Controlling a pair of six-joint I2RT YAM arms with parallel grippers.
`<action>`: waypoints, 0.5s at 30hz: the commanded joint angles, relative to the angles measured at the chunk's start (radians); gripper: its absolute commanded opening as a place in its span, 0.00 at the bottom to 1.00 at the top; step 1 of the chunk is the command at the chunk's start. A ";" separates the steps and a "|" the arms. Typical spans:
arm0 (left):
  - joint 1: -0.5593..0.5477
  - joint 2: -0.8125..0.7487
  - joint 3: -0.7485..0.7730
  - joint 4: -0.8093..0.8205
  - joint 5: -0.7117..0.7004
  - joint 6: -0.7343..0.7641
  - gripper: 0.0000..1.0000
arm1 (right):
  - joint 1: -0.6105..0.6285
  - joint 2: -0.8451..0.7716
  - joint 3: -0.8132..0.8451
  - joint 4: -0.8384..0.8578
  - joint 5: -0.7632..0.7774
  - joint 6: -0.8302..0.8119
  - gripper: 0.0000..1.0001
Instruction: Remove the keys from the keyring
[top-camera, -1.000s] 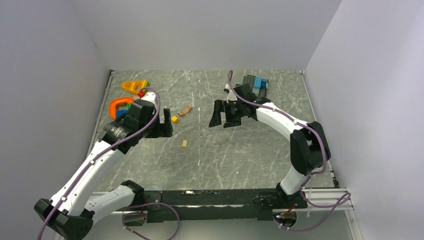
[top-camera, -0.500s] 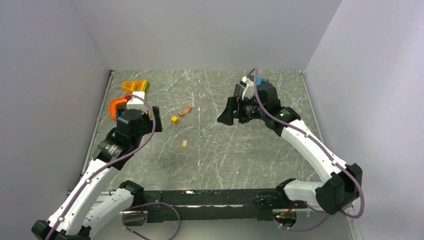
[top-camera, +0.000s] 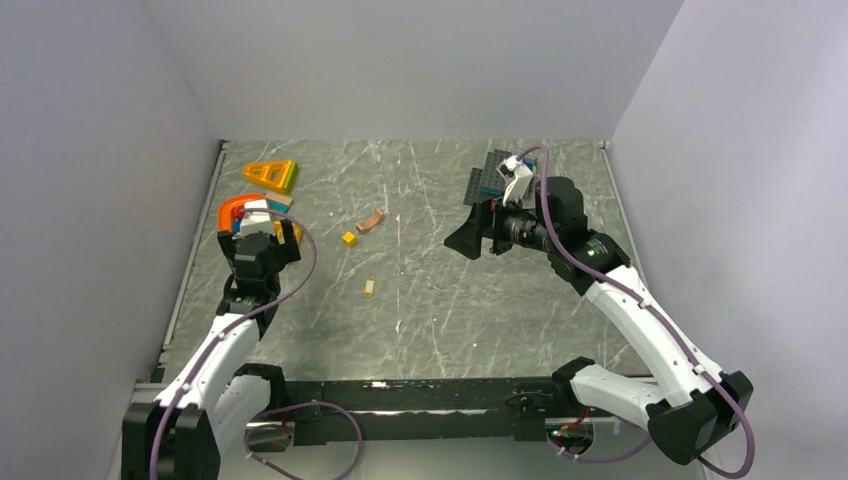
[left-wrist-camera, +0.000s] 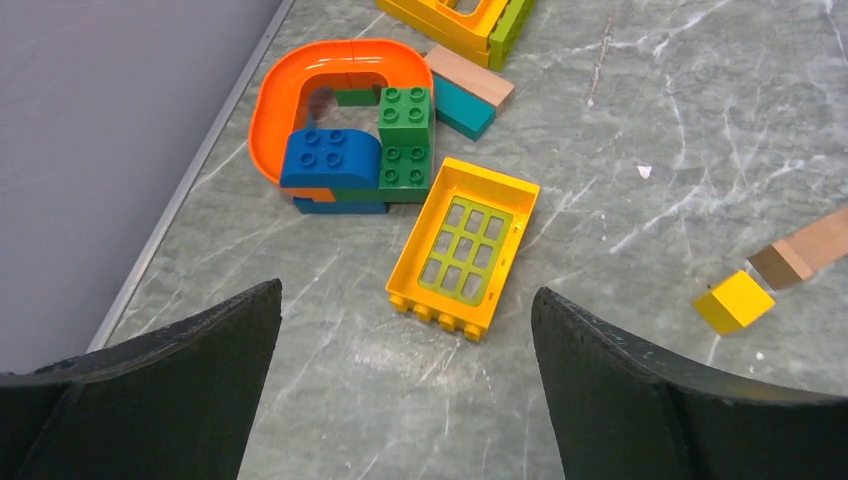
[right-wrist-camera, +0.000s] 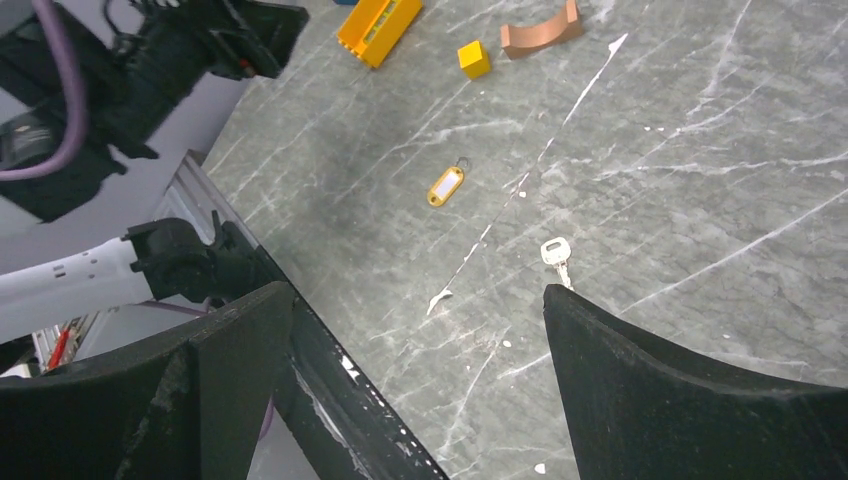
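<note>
Out in the middle of the table (top-camera: 450, 320), the yellow tag (right-wrist-camera: 446, 186) lies flat with the tiny ring (right-wrist-camera: 463, 162) at one end. A silver key (right-wrist-camera: 556, 255) sits near it but apart, not touching. So the key looks off the ring to me, though the ring's too small to say if anything else hangs on it.

Both grippers are up off the table, fingers spread wide, nothing in them. The left gripper (left-wrist-camera: 405, 292) hangs near the blocks (left-wrist-camera: 355, 150) by the left wall, and the right gripper (right-wrist-camera: 417, 291) looks down at the tag and key.

What could go wrong: key and tag are thin and flat on hard stone, so a grab could just skid them away. The cube (right-wrist-camera: 474, 59) is also yellow, so it could get mistaken for the tag.
</note>
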 joint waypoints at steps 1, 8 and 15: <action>0.030 0.091 -0.060 0.418 0.073 0.157 0.99 | -0.001 -0.034 0.055 -0.023 -0.001 0.002 1.00; 0.057 0.252 -0.139 0.677 0.136 0.168 0.99 | -0.001 -0.062 0.107 -0.076 0.000 0.003 1.00; 0.105 0.368 -0.243 0.906 0.244 0.174 0.99 | -0.002 -0.106 0.104 -0.108 0.025 0.016 1.00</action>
